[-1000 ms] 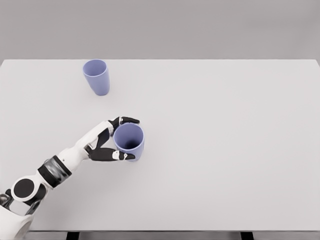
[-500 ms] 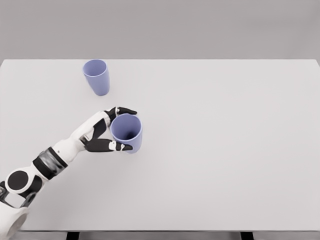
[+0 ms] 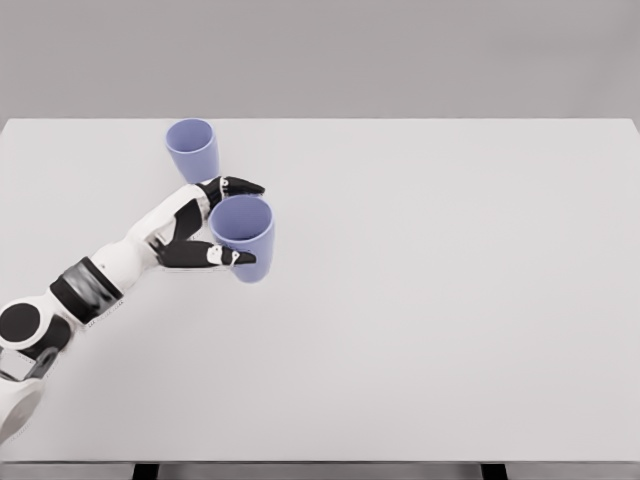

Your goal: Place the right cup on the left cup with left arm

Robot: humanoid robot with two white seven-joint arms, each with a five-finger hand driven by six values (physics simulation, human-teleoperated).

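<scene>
Left robot hand (image 3: 205, 225) gripping right cup (image 3: 243, 237), seemingly empty, left cup (image 3: 192, 149) upright

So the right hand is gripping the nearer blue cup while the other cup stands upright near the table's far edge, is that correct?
Not quite: the head view shows the left hand gripping the nearer blue cup, its arm entering from the lower left. The other cup does stand upright near the far edge.

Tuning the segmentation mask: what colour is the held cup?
Light periwinkle blue; the held cup shows best in the head view, in the left hand.
</scene>
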